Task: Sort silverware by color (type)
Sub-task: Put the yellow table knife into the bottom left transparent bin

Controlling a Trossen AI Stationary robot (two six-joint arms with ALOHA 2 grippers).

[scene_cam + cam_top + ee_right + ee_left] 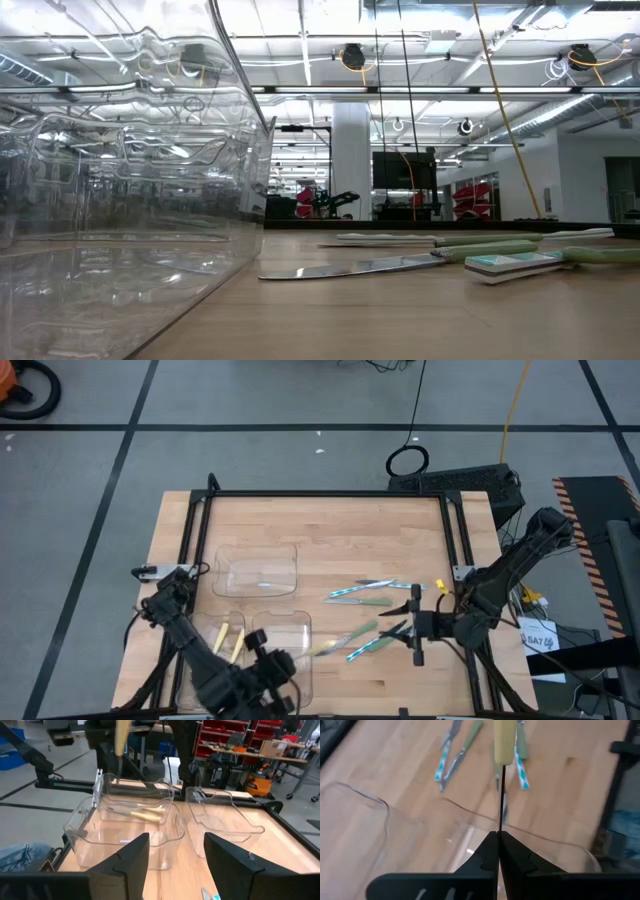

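I am looking down on my wooden bench [330, 530], which is sitting on a grey floor [90, 470] marked with dark lines. My left end effector [300, 653] is hanging at the near left, over a clear tray [288, 622]. It is clenched tight on a yellow-handled utensil [504, 740], gripping the thin metal end while the yellow handle is sticking out past the fingertips. Two more yellow utensils [229, 640] are lying in the clear tray [205, 628] just left of that one. A third clear tray [258, 555] is sitting farther back, with nothing in it.

My right end effector [411, 622] is at the near right, with its fingers spread apart and gripping nothing. The rest of the silverware [362, 593], green and blue handled, is lying loose on the bare wood just left of it.

From bench level, I am seeing a big room behind with bright ceiling lights [300, 20], a white pillar [352, 160] and red shelves [475, 198].
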